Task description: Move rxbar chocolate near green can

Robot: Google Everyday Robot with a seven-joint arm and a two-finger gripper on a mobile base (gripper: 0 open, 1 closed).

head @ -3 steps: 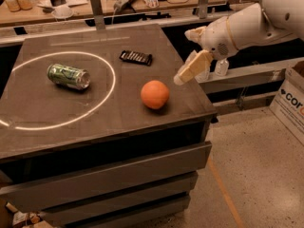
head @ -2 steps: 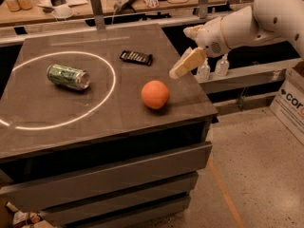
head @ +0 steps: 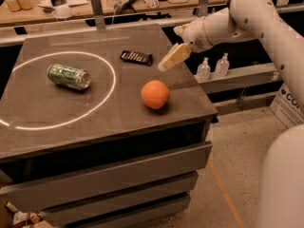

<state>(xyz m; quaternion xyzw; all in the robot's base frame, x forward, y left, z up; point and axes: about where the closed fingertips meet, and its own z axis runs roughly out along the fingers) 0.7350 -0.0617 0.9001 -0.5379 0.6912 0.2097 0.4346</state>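
Tan hand point(head: 164, 66), grip unclear, hovers between rxbar chocolate point(head: 136, 57) and table point(head: 191, 88) edge.

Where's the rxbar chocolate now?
The rxbar chocolate lies flat at the far side of the table in the camera view, right of the green can; the pincer hovers just to its right.

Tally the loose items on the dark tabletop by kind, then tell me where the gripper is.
green can: 1
rxbar chocolate: 1
orange: 1
Total: 3
The gripper hangs in the air close beside the rxbar chocolate.
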